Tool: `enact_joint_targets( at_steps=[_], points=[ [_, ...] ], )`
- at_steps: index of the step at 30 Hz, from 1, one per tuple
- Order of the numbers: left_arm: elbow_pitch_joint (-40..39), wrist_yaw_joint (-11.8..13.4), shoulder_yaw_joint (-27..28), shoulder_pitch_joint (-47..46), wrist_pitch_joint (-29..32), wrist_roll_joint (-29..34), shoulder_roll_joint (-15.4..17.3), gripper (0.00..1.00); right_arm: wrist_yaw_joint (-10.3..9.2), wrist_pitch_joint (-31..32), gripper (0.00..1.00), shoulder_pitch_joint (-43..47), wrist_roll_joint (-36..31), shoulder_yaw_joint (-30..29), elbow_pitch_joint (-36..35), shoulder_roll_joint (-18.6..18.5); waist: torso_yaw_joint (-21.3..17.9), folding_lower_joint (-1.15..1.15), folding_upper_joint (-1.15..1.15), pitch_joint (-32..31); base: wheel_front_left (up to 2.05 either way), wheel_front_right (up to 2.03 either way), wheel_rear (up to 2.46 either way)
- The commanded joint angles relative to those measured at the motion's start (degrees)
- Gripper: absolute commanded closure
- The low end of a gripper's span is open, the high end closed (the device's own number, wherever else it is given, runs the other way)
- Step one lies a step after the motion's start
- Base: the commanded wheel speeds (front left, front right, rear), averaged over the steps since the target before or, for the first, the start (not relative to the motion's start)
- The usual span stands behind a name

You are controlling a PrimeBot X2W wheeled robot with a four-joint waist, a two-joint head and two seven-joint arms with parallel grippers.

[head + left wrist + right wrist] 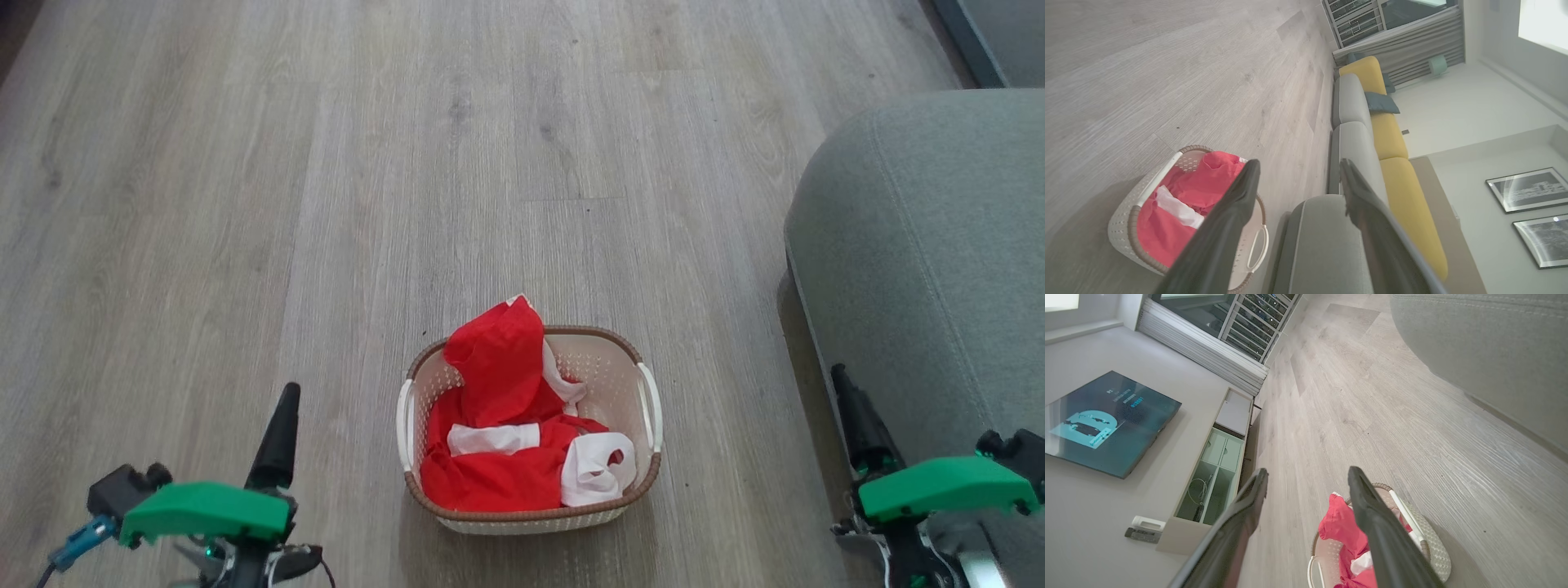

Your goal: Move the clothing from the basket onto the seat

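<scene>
The seat point(922, 269) took up the right of the scene, its rounded corner well apart from the basket point(604, 367), which stood on the floor point(245, 204) in the near middle. The clothing point(498, 384) lay heaped inside the basket, peaking over its far-left rim. The left gripper point(1299, 163) and the right gripper point(1307, 470) both had fingers spread wide and empty, and the basket lay ahead and inward of each. The left looked slightly nearer the heap. The right hung just beside the seat.
</scene>
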Motion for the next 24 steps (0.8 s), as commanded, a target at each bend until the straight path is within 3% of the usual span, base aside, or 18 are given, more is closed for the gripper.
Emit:
enact_joint_targets(
  at_steps=[1, 24],
  points=[
    [-2.27, 0.2, 0.11, -3.04, -0.79, 2.4, 0.45, 0.0, 0.0, -0.86, 0.0, -2.67, -2.16, 0.61, -2.38, -1.64, 0.0, 0.0, 0.0, -0.02, 0.0, 0.0, 0.0],
    [-5.58, 3.04, -3.09, -3.39, -4.48, 22.79, 0.55, 0.0, -0.01, -4.59, 0.0, -3.43, -19.14, 4.01, -2.0, -4.0, 0.22, 0.0, 0.0, -0.14, 0.0, 0.0, 0.0]
  ],
)
